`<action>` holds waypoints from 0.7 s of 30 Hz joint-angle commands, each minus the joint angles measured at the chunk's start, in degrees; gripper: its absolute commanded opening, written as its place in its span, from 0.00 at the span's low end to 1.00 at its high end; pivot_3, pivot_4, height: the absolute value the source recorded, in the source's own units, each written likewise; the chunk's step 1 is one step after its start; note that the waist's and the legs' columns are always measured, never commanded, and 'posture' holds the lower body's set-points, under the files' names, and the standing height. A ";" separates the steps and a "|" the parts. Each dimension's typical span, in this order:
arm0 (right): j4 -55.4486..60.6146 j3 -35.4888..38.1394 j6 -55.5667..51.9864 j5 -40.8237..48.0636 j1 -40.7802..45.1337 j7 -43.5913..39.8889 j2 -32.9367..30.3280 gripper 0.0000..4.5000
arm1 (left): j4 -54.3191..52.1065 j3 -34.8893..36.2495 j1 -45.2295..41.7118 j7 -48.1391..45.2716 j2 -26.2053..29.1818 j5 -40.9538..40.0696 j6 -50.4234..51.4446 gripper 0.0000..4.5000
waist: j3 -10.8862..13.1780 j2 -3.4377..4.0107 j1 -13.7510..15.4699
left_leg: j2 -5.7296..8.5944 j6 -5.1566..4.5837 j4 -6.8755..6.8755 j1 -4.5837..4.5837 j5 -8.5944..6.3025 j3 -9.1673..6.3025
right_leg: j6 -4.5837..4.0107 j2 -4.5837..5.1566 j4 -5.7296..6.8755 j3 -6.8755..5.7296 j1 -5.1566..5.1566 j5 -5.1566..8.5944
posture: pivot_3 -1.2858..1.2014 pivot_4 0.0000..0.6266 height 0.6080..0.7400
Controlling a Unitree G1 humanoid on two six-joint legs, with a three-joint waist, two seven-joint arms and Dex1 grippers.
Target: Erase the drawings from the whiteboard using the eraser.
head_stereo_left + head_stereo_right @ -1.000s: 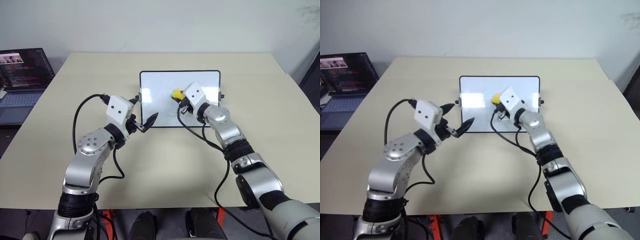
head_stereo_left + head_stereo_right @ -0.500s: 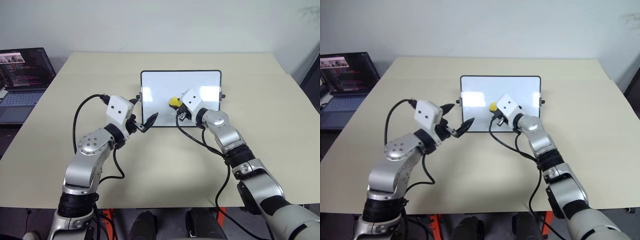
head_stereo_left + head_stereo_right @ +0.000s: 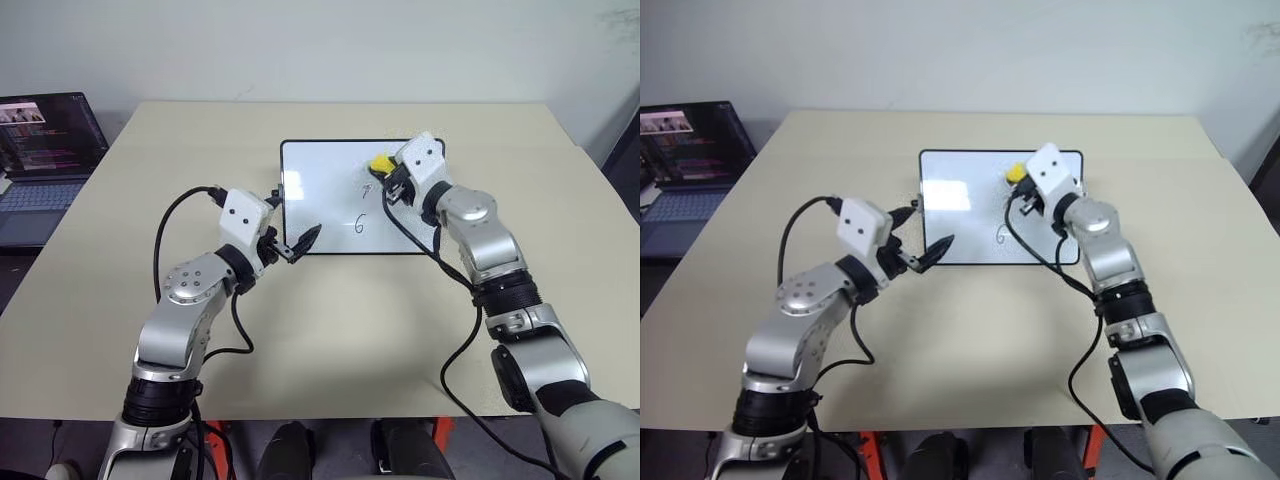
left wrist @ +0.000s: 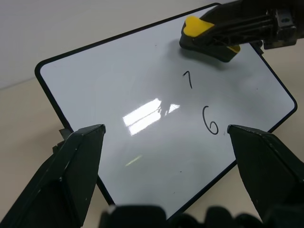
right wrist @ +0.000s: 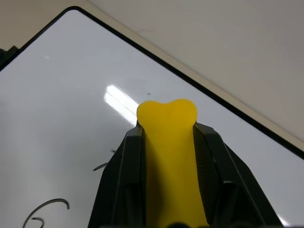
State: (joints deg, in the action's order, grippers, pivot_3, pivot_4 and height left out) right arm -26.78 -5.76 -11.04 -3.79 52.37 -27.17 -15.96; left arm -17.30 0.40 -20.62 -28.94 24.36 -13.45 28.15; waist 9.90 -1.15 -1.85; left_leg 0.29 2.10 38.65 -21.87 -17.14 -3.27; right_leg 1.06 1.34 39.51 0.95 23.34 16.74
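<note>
Where table (image 3: 330,330) ends, laptop (image 3: 48,150), wall (image 3: 320,45)

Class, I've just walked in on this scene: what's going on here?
A two-armed robot is cleaning a whiteboard that lies on a table. Its right gripper is shut on a yellow eraser near the board's top edge, just above a handwritten 7. A 6 sits below it, unerased. The left gripper hovers open by the board's lower left corner.
</note>
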 commanded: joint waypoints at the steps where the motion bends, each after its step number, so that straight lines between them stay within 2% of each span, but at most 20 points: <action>1: -3.61 1.39 3.24 -0.51 3.21 2.14 -1.01 0.24 | -0.59 0.20 -1.42 -0.39 -0.22 -0.48 -1.51 1.00 | 0.00 0.00 0.01 | 0.00 0.00 0.00 0.00 0.00 0.00 | 0.00 0.00 0.00 0.00 0.00 0.00 | 0.52 0.24 1.00; 6: -10.06 0.75 7.02 -1.73 4.93 3.98 -1.25 0.24 | -0.58 0.23 -1.62 -0.73 -0.15 -0.46 -1.53 1.00 | 0.00 0.00 0.01 | 0.00 0.00 0.01 0.00 0.00 0.01 | 0.00 0.00 0.01 0.00 0.00 0.00 | 0.52 0.24 1.00; 11: -13.74 -1.01 9.27 -3.28 2.28 3.92 -0.69 0.24 | -1.17 0.32 -1.47 -0.58 -0.08 -0.46 -1.28 1.00 | 0.00 -0.01 0.03 | 0.00 0.00 0.04 0.02 0.00 0.00 | 0.01 0.00 0.03 0.00 -0.04 -0.01 | 0.52 0.24 1.00; 21: -4.55 -3.22 5.33 -3.36 -5.56 2.76 1.50 0.24 | -2.50 0.89 -0.63 -0.28 0.46 -0.60 -0.65 1.00 | -0.02 -0.02 -0.08 | 0.00 -0.01 0.10 0.22 0.00 0.02 | 0.03 0.00 0.26 0.03 -0.13 -0.03 | 0.52 0.24 1.00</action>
State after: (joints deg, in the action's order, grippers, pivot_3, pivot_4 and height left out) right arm -31.37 -8.04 -3.26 -6.12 48.04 -23.68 -14.84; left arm -17.44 0.40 -20.90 -29.39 24.53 -13.47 28.11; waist 9.88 -1.18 -1.93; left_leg 0.29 2.09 38.76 -21.63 -17.14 -3.24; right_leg 1.10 1.33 39.80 1.00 23.21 16.71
